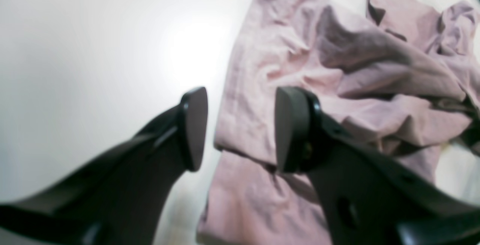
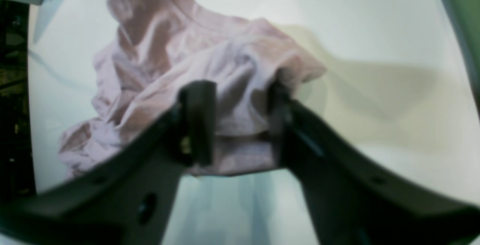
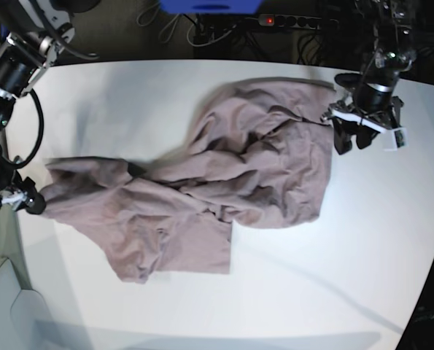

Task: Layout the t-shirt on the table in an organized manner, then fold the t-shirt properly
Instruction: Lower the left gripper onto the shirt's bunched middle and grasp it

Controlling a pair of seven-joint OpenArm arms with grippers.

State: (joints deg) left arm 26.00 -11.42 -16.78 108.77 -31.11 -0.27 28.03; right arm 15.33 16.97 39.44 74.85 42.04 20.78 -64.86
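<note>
The mauve t-shirt (image 3: 238, 175) lies crumpled and wrinkled across the middle of the white table (image 3: 311, 292), one part reaching left and another bunched to the right. My left gripper (image 3: 351, 142) hovers open at the shirt's right edge. In the left wrist view its fingers straddle a cloth edge of the t-shirt (image 1: 285, 69) lying below on the table (image 1: 93, 50), with nothing held in the left gripper (image 1: 242, 129). My right gripper (image 3: 36, 204) is at the shirt's left end. Its jaws stand apart in the right wrist view, right gripper (image 2: 238, 125), with blurred t-shirt (image 2: 180, 57) folds between and beyond them.
Behind the table's far edge run cables and a power strip (image 3: 289, 20). The right arm's body (image 3: 16, 62) hangs over the table's left edge. A pale grey surface (image 3: 9, 306) sits at the lower left corner. Bare tabletop (image 2: 375, 31) stretches to the right of the left gripper.
</note>
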